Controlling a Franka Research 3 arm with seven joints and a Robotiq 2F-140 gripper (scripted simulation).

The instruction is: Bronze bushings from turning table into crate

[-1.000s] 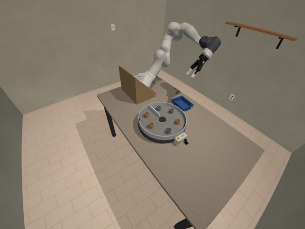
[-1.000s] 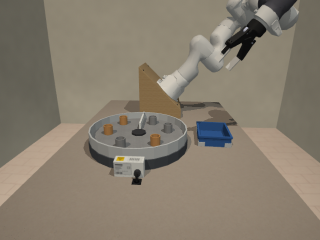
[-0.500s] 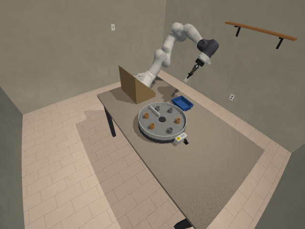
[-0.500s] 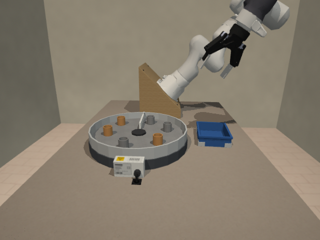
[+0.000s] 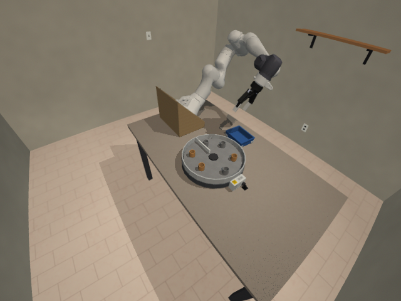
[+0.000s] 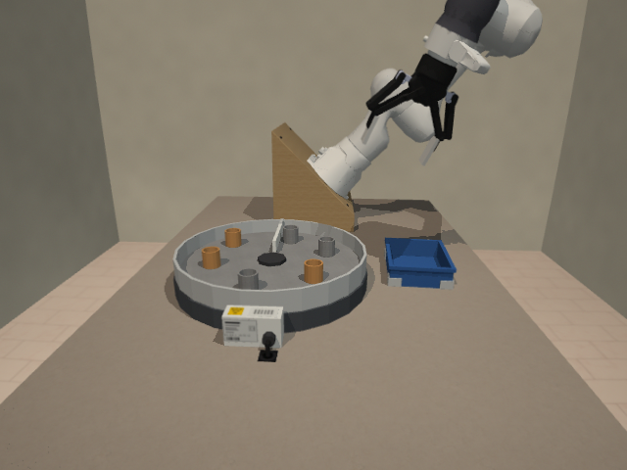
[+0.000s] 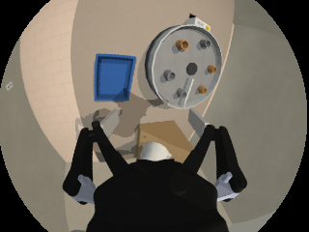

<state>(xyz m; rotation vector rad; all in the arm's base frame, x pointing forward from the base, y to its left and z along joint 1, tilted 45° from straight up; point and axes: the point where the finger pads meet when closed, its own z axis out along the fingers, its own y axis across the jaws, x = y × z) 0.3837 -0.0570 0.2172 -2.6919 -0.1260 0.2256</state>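
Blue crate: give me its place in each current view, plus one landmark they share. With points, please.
Top: the blue crate [image 5: 240, 136] [image 6: 419, 261] [image 7: 114, 78] sits just right of centre, slightly above mid-height.
Exterior: right of centre, a little below mid-height.
Wrist: left of centre, in the upper half.
Shared landmark: the round turning table [image 5: 213, 180] [image 6: 270, 298] [image 7: 151, 72], close beside the crate in all three.

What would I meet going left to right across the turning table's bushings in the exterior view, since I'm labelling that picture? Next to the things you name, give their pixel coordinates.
Orange bronze bushing [image 6: 211, 258] → orange bronze bushing [image 6: 232, 238] → grey steel bushing [image 6: 248, 280] → grey steel bushing [image 6: 290, 235] → orange bronze bushing [image 6: 313, 271] → grey steel bushing [image 6: 326, 247].
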